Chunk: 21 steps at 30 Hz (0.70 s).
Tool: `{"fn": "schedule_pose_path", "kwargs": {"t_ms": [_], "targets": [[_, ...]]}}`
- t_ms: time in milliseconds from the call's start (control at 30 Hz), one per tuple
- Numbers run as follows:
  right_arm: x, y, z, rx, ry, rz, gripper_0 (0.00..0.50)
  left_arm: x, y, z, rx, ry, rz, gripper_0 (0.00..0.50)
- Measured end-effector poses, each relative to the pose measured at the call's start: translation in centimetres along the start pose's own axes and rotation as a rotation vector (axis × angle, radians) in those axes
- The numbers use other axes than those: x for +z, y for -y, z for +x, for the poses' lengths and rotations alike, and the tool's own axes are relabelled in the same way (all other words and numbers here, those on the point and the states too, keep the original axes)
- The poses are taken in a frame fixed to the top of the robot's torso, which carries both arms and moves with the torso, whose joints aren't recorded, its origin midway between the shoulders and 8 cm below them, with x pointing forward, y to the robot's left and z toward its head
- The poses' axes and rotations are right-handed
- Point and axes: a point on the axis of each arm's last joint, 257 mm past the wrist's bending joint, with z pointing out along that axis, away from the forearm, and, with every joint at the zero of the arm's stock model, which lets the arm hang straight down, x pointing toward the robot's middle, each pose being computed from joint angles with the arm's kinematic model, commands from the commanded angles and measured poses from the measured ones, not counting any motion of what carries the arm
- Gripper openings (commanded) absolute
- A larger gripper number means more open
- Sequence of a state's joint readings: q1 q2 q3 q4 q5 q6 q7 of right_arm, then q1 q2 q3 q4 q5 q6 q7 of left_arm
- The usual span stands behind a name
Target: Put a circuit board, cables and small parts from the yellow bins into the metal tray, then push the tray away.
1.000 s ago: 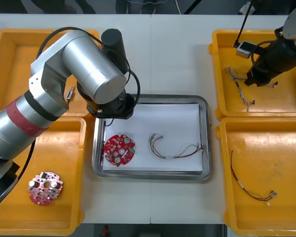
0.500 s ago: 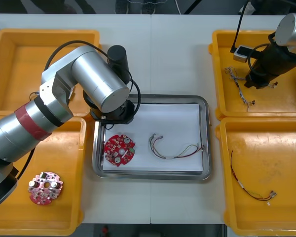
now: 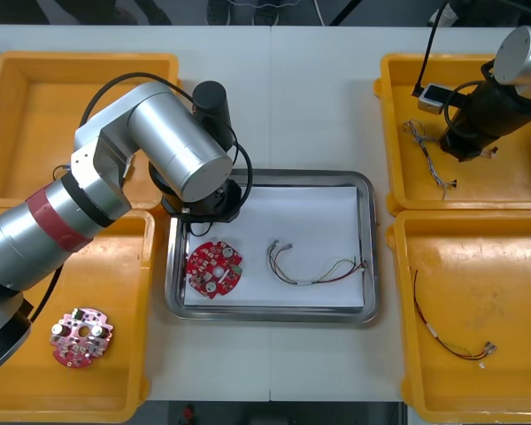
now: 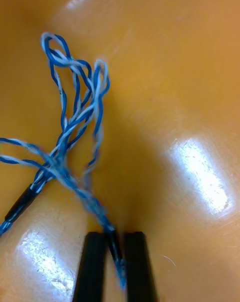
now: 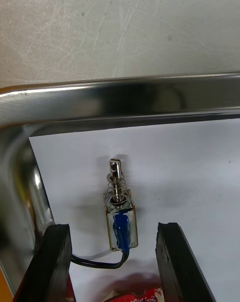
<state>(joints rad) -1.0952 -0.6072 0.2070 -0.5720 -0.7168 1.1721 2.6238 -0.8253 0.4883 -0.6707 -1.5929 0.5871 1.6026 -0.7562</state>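
In the middle of the front view, the left gripper (image 5: pixel 114 228) hangs over the upper left corner of the metal tray (image 3: pixel 372 257). Its fingers are wide apart, and a small metal part (image 5: pixel 120 204) lies loose between them on the white lining. A circuit board (image 3: pixel 214 268) and a thin cable (image 3: pixel 314 274), red and yellow as far as I can tell, also lie in the tray. At the upper right, in the yellow bin (image 3: pixel 509 181), the right gripper (image 4: pixel 115 239) is pinched narrow on the blue and white cable (image 4: pixel 75 112).

The left arm (image 3: pixel 115 177) bends in from the near left, the left pincer (image 5: pixel 112 232) pointing down, fingers wide apart. At the far right, the right pincer (image 4: pixel 115 242) has its fingers pinched almost together.
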Motion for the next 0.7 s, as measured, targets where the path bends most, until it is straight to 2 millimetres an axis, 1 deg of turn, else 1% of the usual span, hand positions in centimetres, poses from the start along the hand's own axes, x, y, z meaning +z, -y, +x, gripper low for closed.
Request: {"fn": "schedule_pose_path", "kwargs": {"t_ms": [267,400,533,700], "targets": [[-0.1,0.1,-0.1,-0.001,0.004,0.002,0.0,-0.1,0.1,0.0,0.002,0.003,0.003,0.5],[-0.4,0.3,-0.7,-0.014,0.014,0.01,0.0,-0.6,0.6,-0.2,0.009,0.014,0.015,0.5],[-1.2,-0.3,-1.2,-0.046,0.007,-0.012,0.0,-2.4,0.8,-0.6,0.01,0.025,0.023,0.5],[-3.2,-0.9,-1.5,-0.082,-0.012,-0.049,0.0,-5.4,0.5,-1.3,-0.009,0.039,0.04,0.5]]}}
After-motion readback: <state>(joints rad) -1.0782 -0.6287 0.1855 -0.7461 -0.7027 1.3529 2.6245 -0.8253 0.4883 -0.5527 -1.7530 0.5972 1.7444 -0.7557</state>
